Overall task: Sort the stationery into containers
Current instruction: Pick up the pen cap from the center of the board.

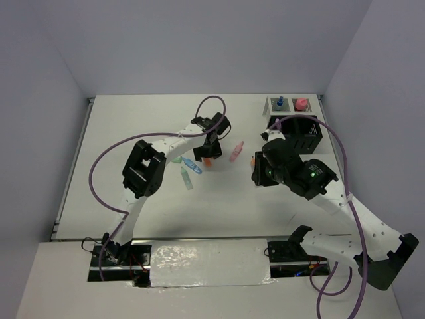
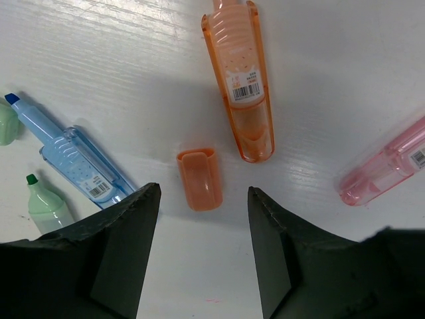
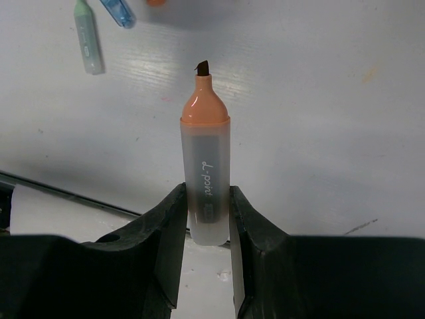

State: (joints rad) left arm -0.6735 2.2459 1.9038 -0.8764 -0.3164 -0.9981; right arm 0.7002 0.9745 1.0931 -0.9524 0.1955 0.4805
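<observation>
Left tool (image 2: 202, 193): jaws partly open, nothing held. It hangs low over the tabletop (image 2: 332, 40). A loose orange cap (image 2: 199, 179) lies flat between its 2 fingers (image 2: 126, 246), and I see a gap on each side of it.

The capless orange highlighter (image 2: 241, 80) lies just beside the cap, outside the jaws. A pink marker (image 2: 388, 163) is off to the right of the tool. A blue marker (image 2: 70, 149) with its tip bare lies to the left, with a green marker (image 2: 46, 203) next to it.

Right tool (image 3: 206, 193): clamped on the frosted barrel of 1 orange-tipped marker (image 3: 206, 166). The marker's bare tip points away from the wrist, and it is held clear of the tabletop.

From the top view, the right tool sits just near and left of the black organiser (image 1: 305, 139) at the far right. The held marker is outside it. I cannot make out what is in the organiser.

The white mesh tray (image 1: 272, 106) stands just beyond the organiser. It holds 1 blue-capped bottle (image 1: 280, 102) and 1 pink item (image 1: 301, 104), 1 per cell.
</observation>
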